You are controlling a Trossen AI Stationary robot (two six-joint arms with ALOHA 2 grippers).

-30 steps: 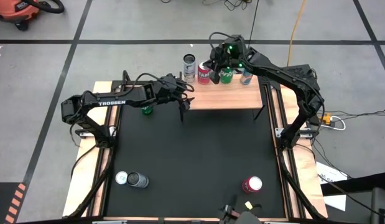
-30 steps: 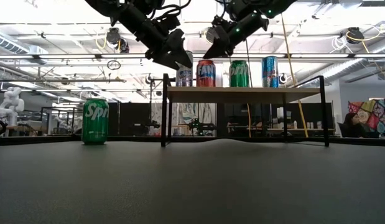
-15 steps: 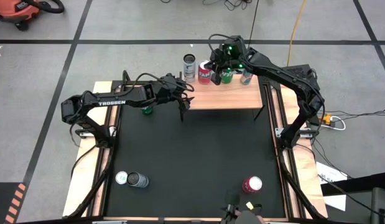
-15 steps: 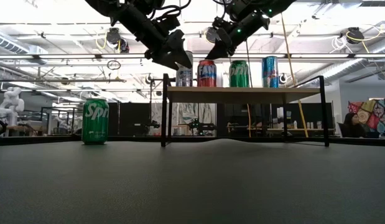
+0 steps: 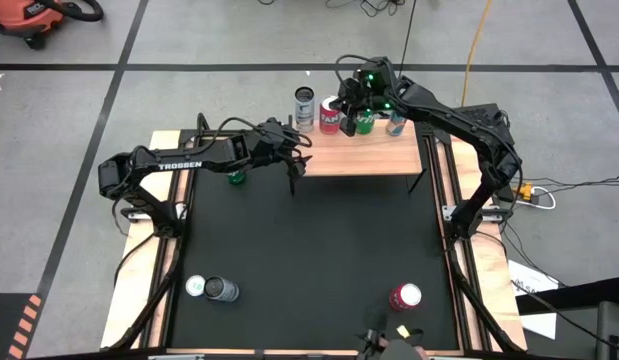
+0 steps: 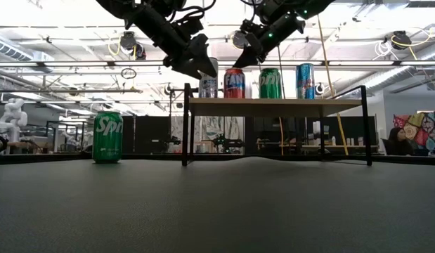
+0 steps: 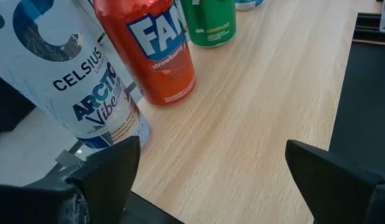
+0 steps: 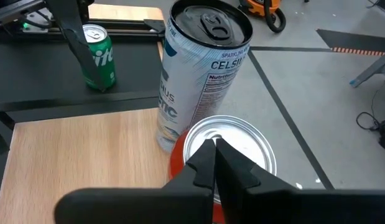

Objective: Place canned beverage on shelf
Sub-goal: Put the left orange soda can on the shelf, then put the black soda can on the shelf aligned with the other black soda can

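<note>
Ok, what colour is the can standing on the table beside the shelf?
Green, with white lettering. The can shows best in the low view.

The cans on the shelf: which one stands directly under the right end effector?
The red Fanta can, second in the row on the shelf. The right end effector hangs shut above its silver lid, beside the taller white Celsius can.

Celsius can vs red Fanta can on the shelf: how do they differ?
The Celsius can is white, slimmer and taller; the Fanta can is red and shorter. The Celsius can stands at the end of the shelf, the Fanta can next in the row. Right gripper hovers above the Fanta can, not the Celsius can. Both stand upright.
</note>
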